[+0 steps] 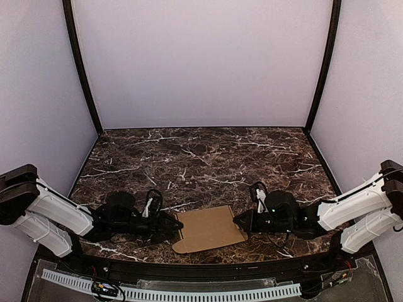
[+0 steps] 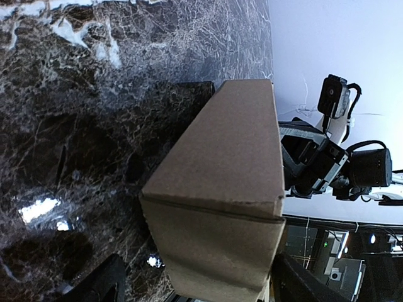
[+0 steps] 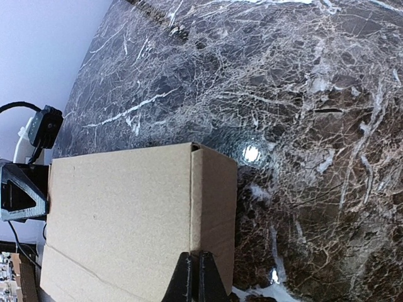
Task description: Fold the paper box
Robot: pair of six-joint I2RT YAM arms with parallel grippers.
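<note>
The paper box point(image 1: 211, 228) is plain brown cardboard and lies partly folded near the front middle of the table, between my two grippers. In the left wrist view the paper box point(image 2: 220, 189) fills the middle, with a creased end flap facing the camera. My left gripper point(image 1: 174, 224) is open at the box's left end; the box end sits between its fingers point(image 2: 101, 286), with a gap on one side. In the right wrist view the paper box point(image 3: 119, 220) shows a flat top and a folded-down side wall. My right gripper point(image 3: 196, 277) is shut, pinching the box's right edge at the fold.
The dark marble table point(image 1: 201, 163) stretches behind the box. Lilac walls close in the back and both sides. A black rail and a white cable tray point(image 1: 170, 290) run along the near edge.
</note>
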